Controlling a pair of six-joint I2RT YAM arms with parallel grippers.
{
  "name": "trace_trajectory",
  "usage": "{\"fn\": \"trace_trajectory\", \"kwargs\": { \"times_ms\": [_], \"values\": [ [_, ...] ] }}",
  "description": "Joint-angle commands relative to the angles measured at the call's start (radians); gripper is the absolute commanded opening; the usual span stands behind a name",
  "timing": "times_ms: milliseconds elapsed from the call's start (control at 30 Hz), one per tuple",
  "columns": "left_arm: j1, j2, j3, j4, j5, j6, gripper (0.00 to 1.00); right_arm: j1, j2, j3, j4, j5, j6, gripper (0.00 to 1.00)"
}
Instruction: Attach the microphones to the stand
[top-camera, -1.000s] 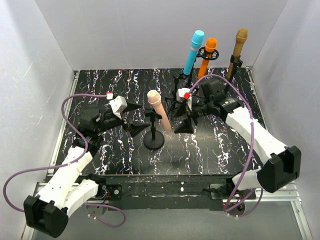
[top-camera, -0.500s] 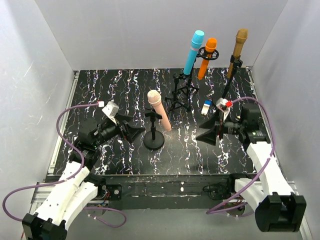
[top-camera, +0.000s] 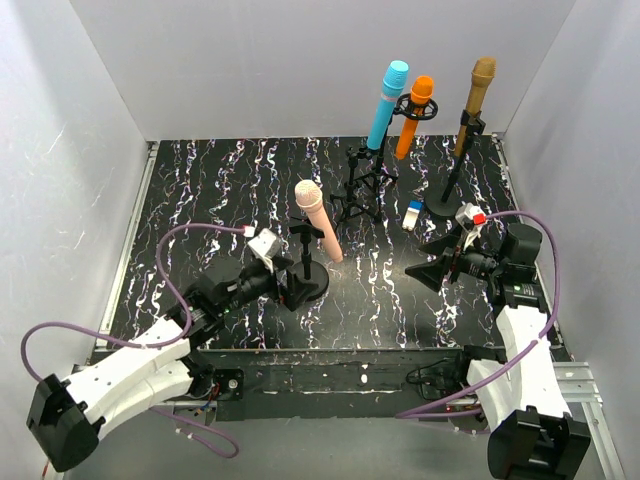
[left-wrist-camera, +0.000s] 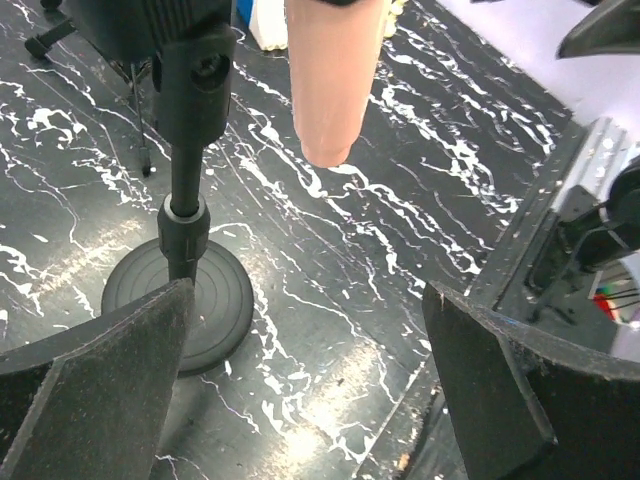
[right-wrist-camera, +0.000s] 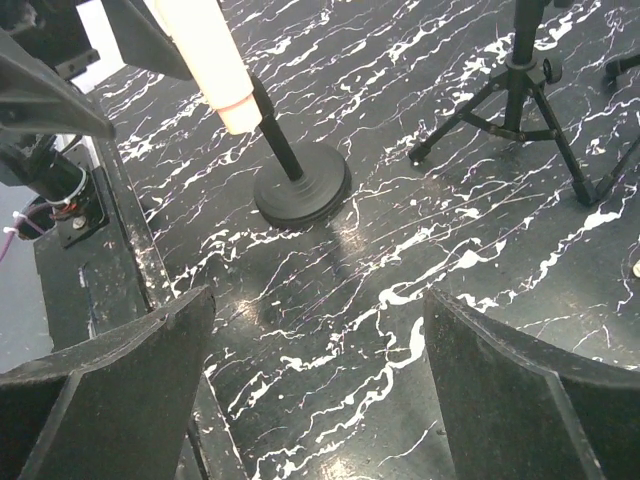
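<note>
Down at the near edge, the left gripper (top-camera: 284, 284) has its jaws wide apart with nothing between them. It sits just beside the round-base stand (top-camera: 312, 287), which carries the pink-beige microphone (top-camera: 318, 225) tilted in its clip. The right gripper (top-camera: 426, 260) is likewise spread and empty, off to the right. The blue microphone (top-camera: 386, 105), orange microphone (top-camera: 416, 115) and gold microphone (top-camera: 478, 95) stand clipped at the back. All four look mounted to me, so what's left is taking hold of the round-base stand with the left gripper. I'd ease the left arm in towards that base, since a nudge could tip the stand. The tabletop (top-camera: 200, 190) is black veined with white, with plain white walls (top-camera: 250, 60) on three sides and a small blue-and-white block (top-camera: 414, 213) by the back stands.
</note>
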Motion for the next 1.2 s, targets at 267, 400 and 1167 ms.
{"fn": "trace_trajectory", "kwargs": {
  "times_ms": [267,400,1167],
  "values": [
    [-0.064,0.026,-0.168,0.435,-0.355,0.138,0.98,-0.005,-0.039,0.006,0.017,0.001,-0.030,0.91],
    [-0.064,0.098,-0.160,0.495,-0.349,0.166,0.98,-0.005,-0.036,0.004,0.017,-0.004,-0.036,0.91],
    [-0.063,0.416,-0.139,0.844,-0.404,0.245,0.49,-0.011,-0.036,0.000,0.012,-0.005,-0.049,0.92]
  ]
}}
